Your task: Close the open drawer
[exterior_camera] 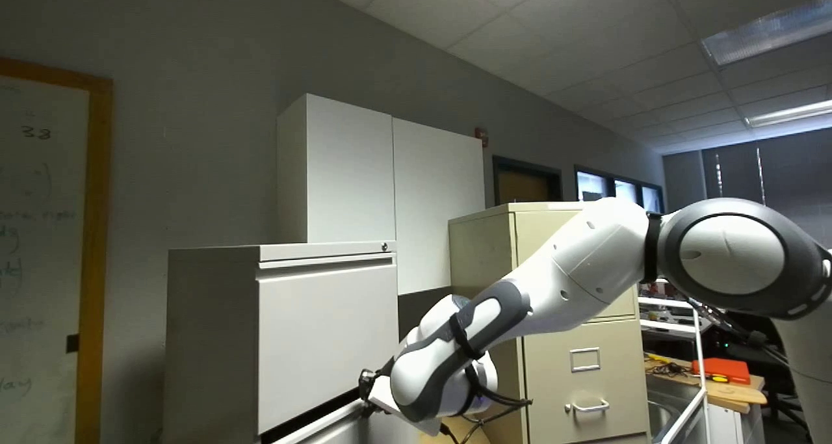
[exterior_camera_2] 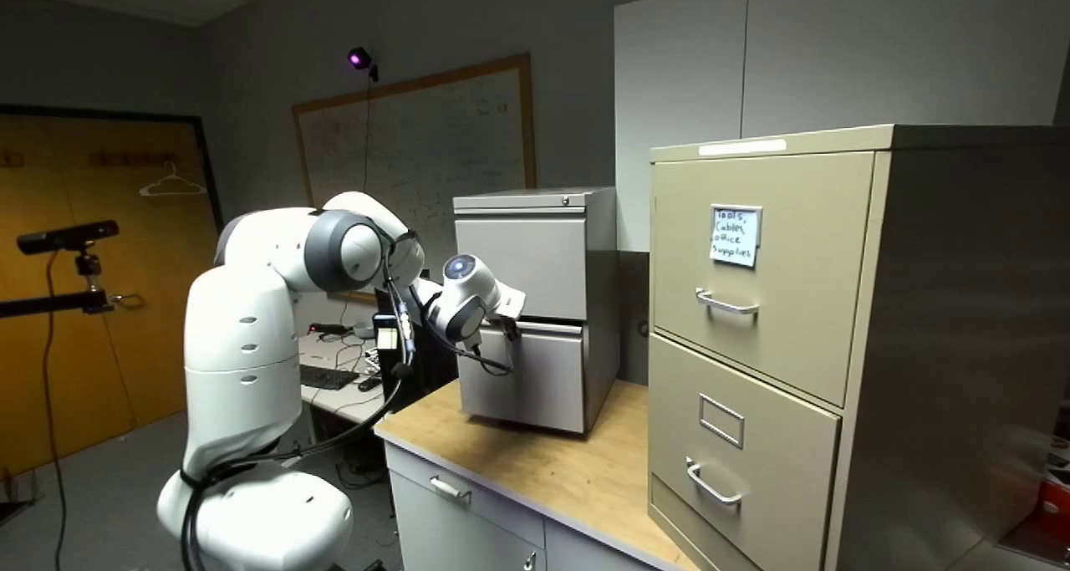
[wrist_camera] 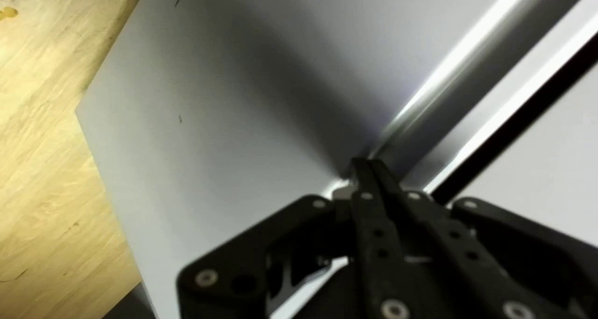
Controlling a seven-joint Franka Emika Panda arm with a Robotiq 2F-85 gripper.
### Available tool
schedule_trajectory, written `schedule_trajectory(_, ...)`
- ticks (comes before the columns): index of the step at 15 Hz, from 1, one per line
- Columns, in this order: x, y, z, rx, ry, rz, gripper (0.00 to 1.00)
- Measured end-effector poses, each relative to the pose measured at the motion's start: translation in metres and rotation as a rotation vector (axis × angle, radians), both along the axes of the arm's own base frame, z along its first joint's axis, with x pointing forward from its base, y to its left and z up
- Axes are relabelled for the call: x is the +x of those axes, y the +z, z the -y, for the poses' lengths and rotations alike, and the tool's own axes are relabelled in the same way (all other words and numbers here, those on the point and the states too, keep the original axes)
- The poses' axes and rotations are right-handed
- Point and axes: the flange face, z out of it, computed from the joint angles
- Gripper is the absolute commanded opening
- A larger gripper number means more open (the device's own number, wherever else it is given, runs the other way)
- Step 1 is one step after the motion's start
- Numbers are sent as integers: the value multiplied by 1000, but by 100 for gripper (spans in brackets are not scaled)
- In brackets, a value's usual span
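Note:
The light-grey cabinet (exterior_camera_2: 603,328) stands on a wooden counter. Its lower drawer (exterior_camera_2: 543,379) has a plain flat front with a lip along the top; it also shows in an exterior view (exterior_camera: 344,431) and fills much of the wrist view (wrist_camera: 187,137). A thin dark gap runs between this drawer and the upper drawer front (exterior_camera: 325,346). The lower drawer looks nearly flush with the cabinet; any small remaining opening is hard to judge. My gripper (wrist_camera: 366,162) is shut and holds nothing. Its fingertips meet the drawer front just by the top lip, seemingly touching; it also shows in an exterior view (exterior_camera_2: 512,330).
A beige filing cabinet (exterior_camera_2: 761,278) with metal handles stands beside the grey cabinet. Tall white cupboard doors (exterior_camera: 351,171) are behind. The wooden counter (exterior_camera_2: 518,462) lies under the grey cabinet. A desk with a keyboard (exterior_camera_2: 328,377) is behind the arm.

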Motion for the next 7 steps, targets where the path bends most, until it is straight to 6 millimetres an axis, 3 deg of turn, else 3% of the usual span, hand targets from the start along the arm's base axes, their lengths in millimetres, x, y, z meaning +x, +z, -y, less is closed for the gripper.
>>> schedule_trajectory(7, 60, -1, 5, 13, 105, -5, 4)
